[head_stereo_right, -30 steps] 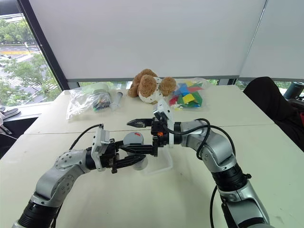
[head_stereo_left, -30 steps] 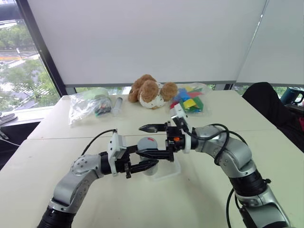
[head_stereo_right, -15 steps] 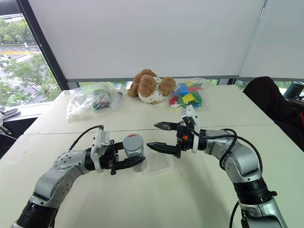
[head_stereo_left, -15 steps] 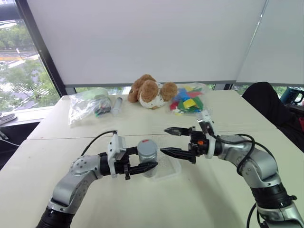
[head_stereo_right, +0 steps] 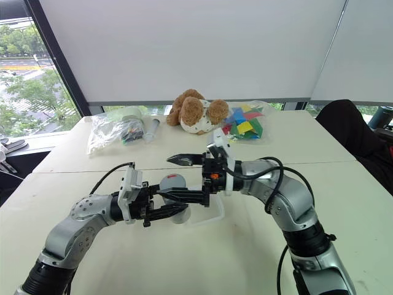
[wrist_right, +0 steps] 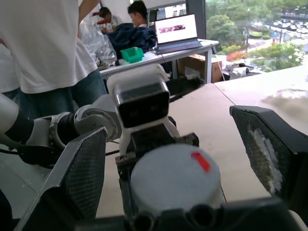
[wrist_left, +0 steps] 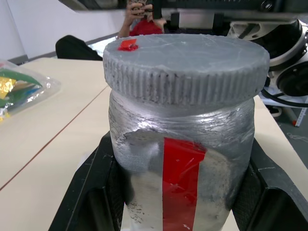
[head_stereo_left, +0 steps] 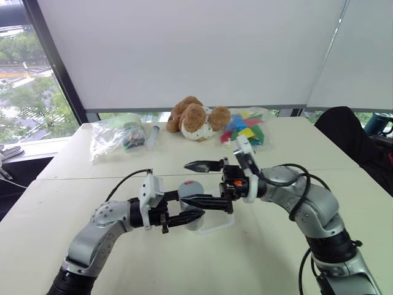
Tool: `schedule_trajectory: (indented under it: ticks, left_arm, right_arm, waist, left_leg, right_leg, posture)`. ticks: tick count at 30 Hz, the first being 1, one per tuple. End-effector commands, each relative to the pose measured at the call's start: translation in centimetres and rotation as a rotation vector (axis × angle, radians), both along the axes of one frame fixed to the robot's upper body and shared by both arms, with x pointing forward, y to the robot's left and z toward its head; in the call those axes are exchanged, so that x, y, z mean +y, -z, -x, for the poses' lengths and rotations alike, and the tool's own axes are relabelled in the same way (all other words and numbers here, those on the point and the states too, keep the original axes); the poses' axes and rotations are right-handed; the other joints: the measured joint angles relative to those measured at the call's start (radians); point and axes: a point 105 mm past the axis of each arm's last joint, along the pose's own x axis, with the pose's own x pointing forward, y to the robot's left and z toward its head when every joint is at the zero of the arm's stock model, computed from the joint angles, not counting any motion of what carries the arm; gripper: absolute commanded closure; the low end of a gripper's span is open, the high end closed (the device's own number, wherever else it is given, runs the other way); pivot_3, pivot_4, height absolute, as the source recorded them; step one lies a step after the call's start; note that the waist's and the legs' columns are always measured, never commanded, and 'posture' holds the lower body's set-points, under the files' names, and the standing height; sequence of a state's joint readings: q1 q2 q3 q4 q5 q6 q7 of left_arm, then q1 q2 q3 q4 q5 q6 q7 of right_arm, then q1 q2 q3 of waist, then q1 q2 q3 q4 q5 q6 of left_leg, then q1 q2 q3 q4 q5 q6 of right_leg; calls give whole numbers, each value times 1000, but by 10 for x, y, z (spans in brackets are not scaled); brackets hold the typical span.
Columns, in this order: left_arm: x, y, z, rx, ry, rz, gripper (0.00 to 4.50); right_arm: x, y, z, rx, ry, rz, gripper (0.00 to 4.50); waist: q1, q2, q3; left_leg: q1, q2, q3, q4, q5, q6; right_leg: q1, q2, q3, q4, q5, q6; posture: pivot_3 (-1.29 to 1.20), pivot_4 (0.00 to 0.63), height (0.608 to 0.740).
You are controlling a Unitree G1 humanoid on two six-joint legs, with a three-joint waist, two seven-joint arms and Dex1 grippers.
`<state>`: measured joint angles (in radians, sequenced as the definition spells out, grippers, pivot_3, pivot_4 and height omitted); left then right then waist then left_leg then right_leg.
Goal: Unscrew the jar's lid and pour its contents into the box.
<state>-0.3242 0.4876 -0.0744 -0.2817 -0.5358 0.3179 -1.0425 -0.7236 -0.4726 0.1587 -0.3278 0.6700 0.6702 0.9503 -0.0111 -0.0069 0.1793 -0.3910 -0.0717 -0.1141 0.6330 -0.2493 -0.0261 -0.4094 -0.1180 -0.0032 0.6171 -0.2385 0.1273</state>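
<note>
My left gripper (wrist_left: 183,207) is shut on the jar (wrist_left: 183,163), a silvery-grey cylinder with a red stripe, held upright. The ribbed grey lid (wrist_left: 185,67) sits on top of it and bears a small red mark. The box (head_stereo_left: 219,224), a clear shallow tray, lies on the table just under and right of the jar. My right gripper (head_stereo_left: 186,182) reaches in level from the right and stands open. Its fingers (wrist_right: 79,175) straddle the lid (wrist_right: 175,175) with a gap on each side. The contents are hidden inside the jar.
At the far edge of the table lie a teddy bear (head_stereo_left: 196,118), a bag of colourful pieces (head_stereo_left: 245,130), a clear bag (head_stereo_left: 116,136) and a clear tube (head_stereo_left: 151,136). A black chair (head_stereo_left: 344,132) stands at the right. People (wrist_right: 53,48) stand behind.
My right gripper drew away to the right, then came back, and again stands open around the lid. The left gripper and the jar stayed put.
</note>
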Motion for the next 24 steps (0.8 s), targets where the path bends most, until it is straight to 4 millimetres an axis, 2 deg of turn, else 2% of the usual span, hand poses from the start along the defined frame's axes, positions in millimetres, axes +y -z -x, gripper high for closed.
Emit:
schedule_trajectory:
  ticks: [1, 11, 18, 24]
  left_arm:
    - [-8, -10, 8, -46, 39, 18, 2388]
    - [-9, -8, 8, -49, 43, 7, 2388]
    - [-10, -9, 6, -51, 29, 19, 2388]
    - [-10, -7, 8, -47, 33, 14, 2388]
  right_arm:
    - [4, -7, -2, -44, -13, 1, 53]
    - [5, -3, -15, -36, 14, 17, 53]
    - [1, 2, 1, 17, -74, 59, 53]
    - [0, 8, 2, 33, -79, 79, 53]
  waist:
    - [0, 0, 0]
    - [-2, 0, 0]
    - [-1, 0, 0]
    - [-2, 0, 0]
  left_leg:
    - [0, 0, 0, 0, 0, 0]
    - [0, 0, 0, 0, 0, 0]
    - [0, 0, 0, 0, 0, 0]
    - [0, 0, 0, 0, 0, 0]
  right_leg:
    - [0, 0, 0, 0, 0, 0]
    - [-1, 0, 0, 1, 0, 0]
    - [0, 0, 0, 1, 0, 0]
    - [-1, 0, 0, 1, 0, 0]
  posture:
    - [0, 150, 740]
    - [0, 150, 740]
    - [0, 150, 740]
    - [0, 150, 740]
